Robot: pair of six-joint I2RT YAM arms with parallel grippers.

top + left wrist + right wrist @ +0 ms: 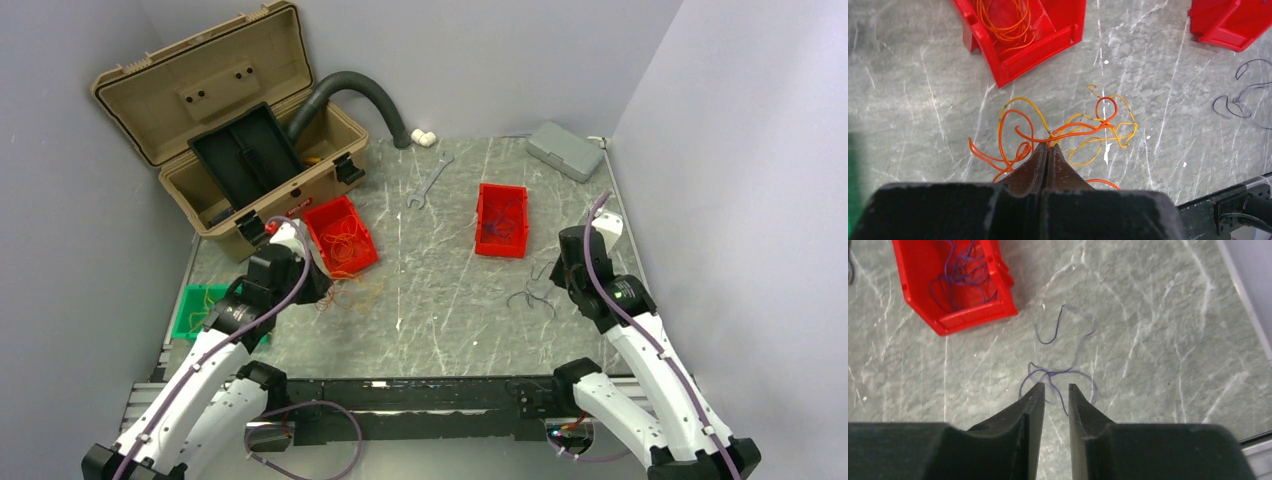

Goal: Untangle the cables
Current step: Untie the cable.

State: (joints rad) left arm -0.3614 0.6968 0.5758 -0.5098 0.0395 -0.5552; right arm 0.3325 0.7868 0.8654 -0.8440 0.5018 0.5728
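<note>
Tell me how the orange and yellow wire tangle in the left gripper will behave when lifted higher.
Likely floppy: the orange and yellow tangle hangs in loose curls from the left gripper. Probably very light, being thin strands. Lifted higher from one strand by the left gripper, the interlocked loops would probably drag up together rather than separate.

Top camera high behind the near edge, facing down over the table (pixel 440 300), wrist cameras low behind left gripper (pixel 1048 146) and right gripper (pixel 1055 386), all sharing the right red bin (pixel 502 189).
</note>
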